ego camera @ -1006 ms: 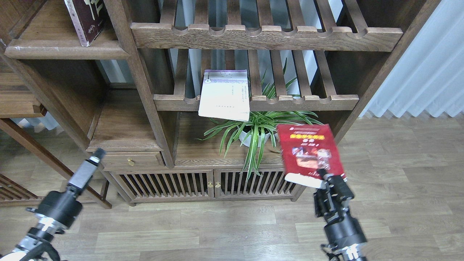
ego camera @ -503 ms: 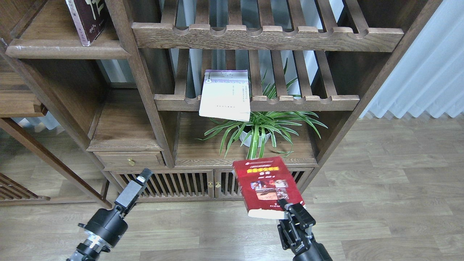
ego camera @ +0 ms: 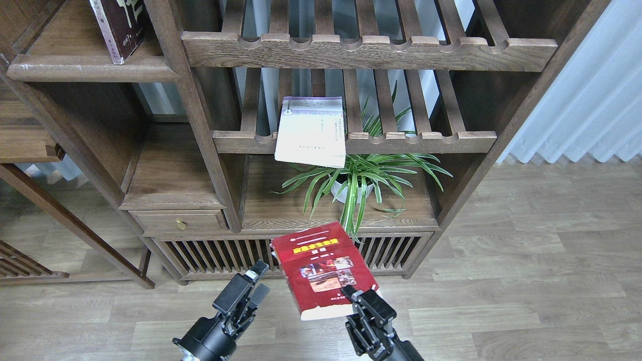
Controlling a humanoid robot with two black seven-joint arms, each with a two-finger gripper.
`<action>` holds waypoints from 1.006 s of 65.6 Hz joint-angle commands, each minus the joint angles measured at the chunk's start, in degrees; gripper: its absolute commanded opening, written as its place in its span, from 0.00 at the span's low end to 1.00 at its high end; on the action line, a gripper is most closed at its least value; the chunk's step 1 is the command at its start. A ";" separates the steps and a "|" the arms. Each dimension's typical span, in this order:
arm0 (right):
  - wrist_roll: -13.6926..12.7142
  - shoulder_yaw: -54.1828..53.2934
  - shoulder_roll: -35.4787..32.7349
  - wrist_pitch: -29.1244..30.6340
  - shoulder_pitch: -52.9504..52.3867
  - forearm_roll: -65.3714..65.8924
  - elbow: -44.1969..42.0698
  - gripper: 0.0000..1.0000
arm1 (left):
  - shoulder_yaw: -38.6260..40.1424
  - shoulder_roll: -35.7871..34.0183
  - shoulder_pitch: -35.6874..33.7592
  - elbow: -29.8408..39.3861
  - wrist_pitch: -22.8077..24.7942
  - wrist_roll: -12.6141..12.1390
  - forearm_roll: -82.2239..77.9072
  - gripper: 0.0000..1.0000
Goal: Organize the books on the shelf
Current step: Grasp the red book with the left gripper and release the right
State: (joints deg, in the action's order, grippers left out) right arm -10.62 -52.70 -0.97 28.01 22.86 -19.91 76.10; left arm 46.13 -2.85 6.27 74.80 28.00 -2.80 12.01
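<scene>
My right gripper (ego camera: 357,297) is shut on the near right corner of the red book (ego camera: 321,268), which has a yellow title and photos, and holds it flat in front of the low cabinet. My left gripper (ego camera: 253,283) is open and empty, just left of the red book. The pale white-lavender book (ego camera: 311,131) lies on the lower slatted rack and hangs over its front rail. The dark maroon book (ego camera: 120,25) with white characters stands on the solid dark-brown shelf (ego camera: 90,67) at the upper left.
A potted spider plant (ego camera: 357,183) stands on the cabinet top under the lower rack. An upper slatted rack (ego camera: 368,50) spans the top. A small drawer (ego camera: 175,220) and slatted cabinet doors (ego camera: 225,255) are below. White curtain (ego camera: 587,95) hangs at right.
My right gripper has carried the red book down and to the left, from beside the plant to low centre. My left gripper has moved right, up to the book's left side.
</scene>
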 commanded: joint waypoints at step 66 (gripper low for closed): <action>0.52 1.29 -0.35 -0.01 -0.09 6.29 -0.08 0.99 | 8.44 -2.15 2.70 -2.30 0.00 -1.15 1.36 0.09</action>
State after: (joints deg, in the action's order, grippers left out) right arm -10.34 -51.33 -1.19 27.99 22.87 -13.88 76.24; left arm 51.37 -2.72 8.05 71.32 27.99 -3.82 15.60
